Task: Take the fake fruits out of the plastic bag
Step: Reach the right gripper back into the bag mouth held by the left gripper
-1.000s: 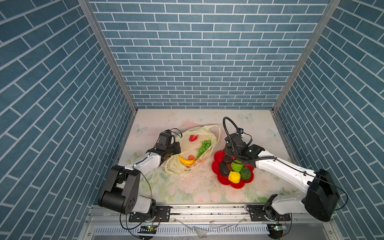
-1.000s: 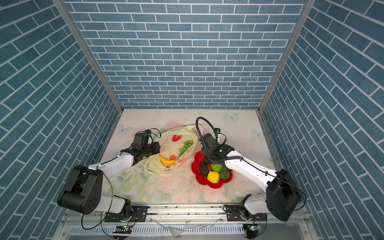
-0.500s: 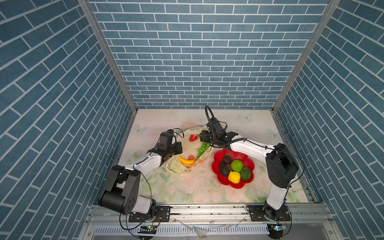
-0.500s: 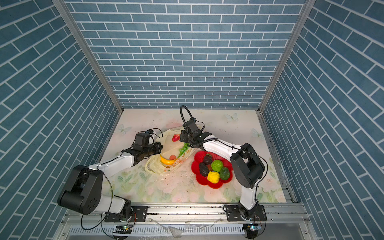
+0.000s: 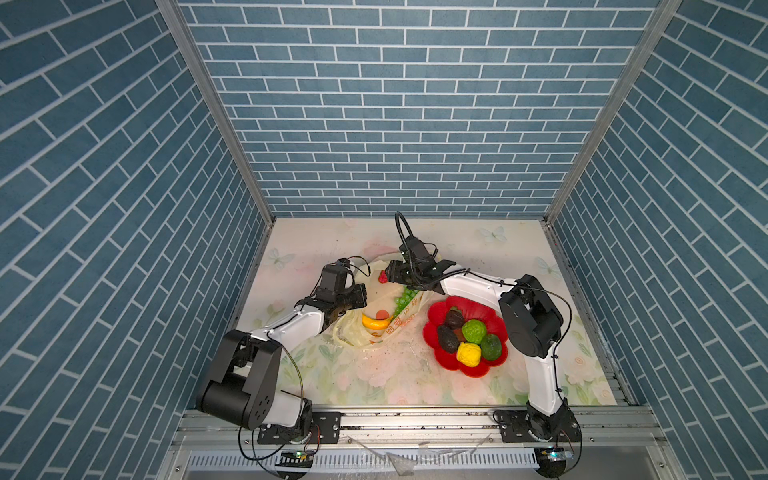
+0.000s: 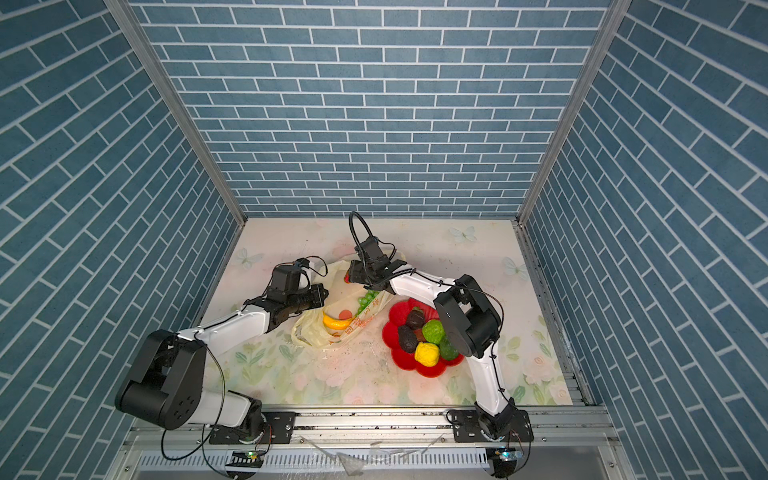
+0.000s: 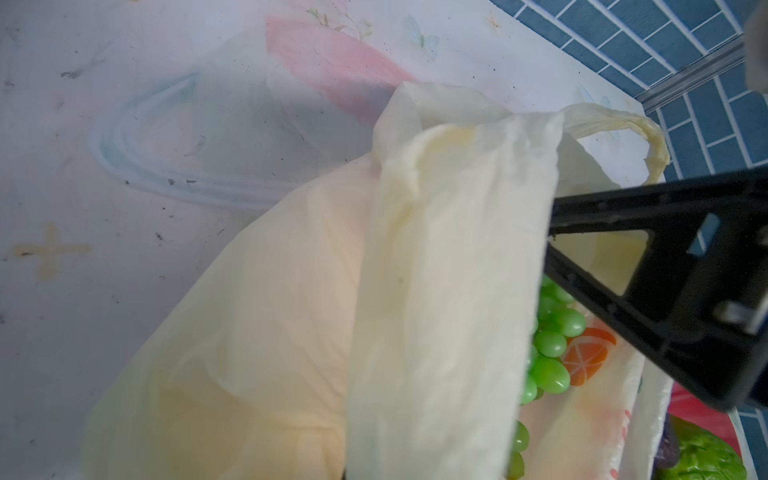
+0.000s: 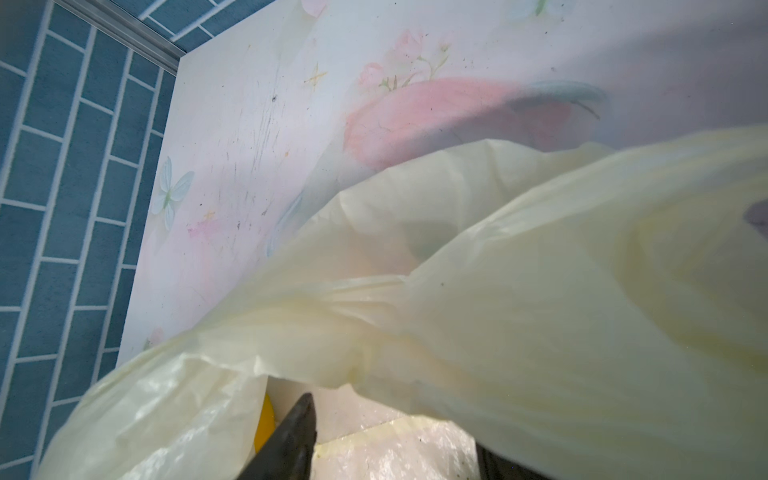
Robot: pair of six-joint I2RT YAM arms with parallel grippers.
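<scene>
Where the small red plastic strawberry (image 5: 382,276) lies at the far mouth of the thin, crinkly pale-yellow plastic bag (image 5: 351,332), you now have company. Over the last second the right gripper (image 5: 390,277) has swung across from the plate and sits just beside that berry, tips towards it. The green plastic grape bunch (image 5: 405,297) and the long yellow plastic banana (image 5: 376,322) lie deeper in the same bag, unmoved, so three fruits are yet to come out.

Your right wrist view shows one dark finger (image 8: 291,436) well apart from its partner, with only bag film and a sliver of banana near it. Those jaws stand apart and carry nothing.

The left gripper (image 5: 348,308) has stayed put, clamped tight on the bag's left-hand edge. Its wrist view shows the film drawn up towards the camera, which keeps the mouth open for you.

Off to the right, the red flower-shaped plastic plate (image 5: 473,305) holds the dark brown pieces (image 5: 454,319), the green knobbly ball (image 5: 474,331), the yellow knobbly ball (image 5: 468,353) and the green round fruit (image 5: 491,346). None of them has shifted.

By my reading, the drop-off is finished and the strawberry pick is the step in hand. Take care to close on fruit and not on loose film.
</scene>
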